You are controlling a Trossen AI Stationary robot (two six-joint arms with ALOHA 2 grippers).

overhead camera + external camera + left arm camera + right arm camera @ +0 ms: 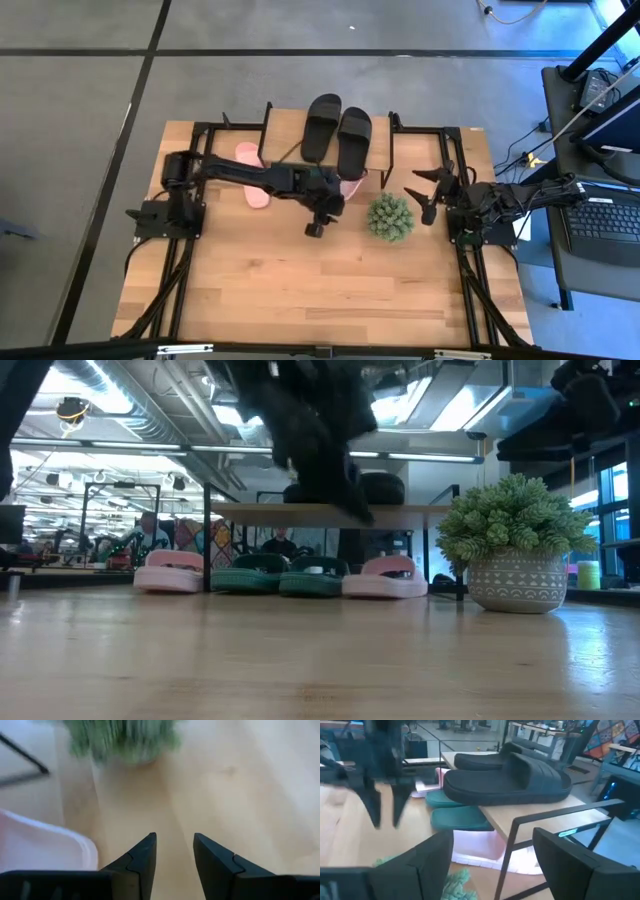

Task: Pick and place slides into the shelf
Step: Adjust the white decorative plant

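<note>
The left gripper [315, 229] is seen above bare tabletop [300, 290] just in front of the shelf [382, 150], fingers parted w/ a narrow gap, nothing held btwn them. The black slides [337, 130] are laid side by side on the shelf's plank top, behind the gripper. The green slides [280, 575] are tucked under the shelf, btwn the legs. One pink slide [385, 577] is set beside them on the plant side, just behind the gripper; the other pink slide [250, 172] lies at the shelf's opposite end. The plant [390, 216] sits near the gripper, apart from it. The right gripper [428, 191] is held wide open and empty near the shelf's right end.
</note>
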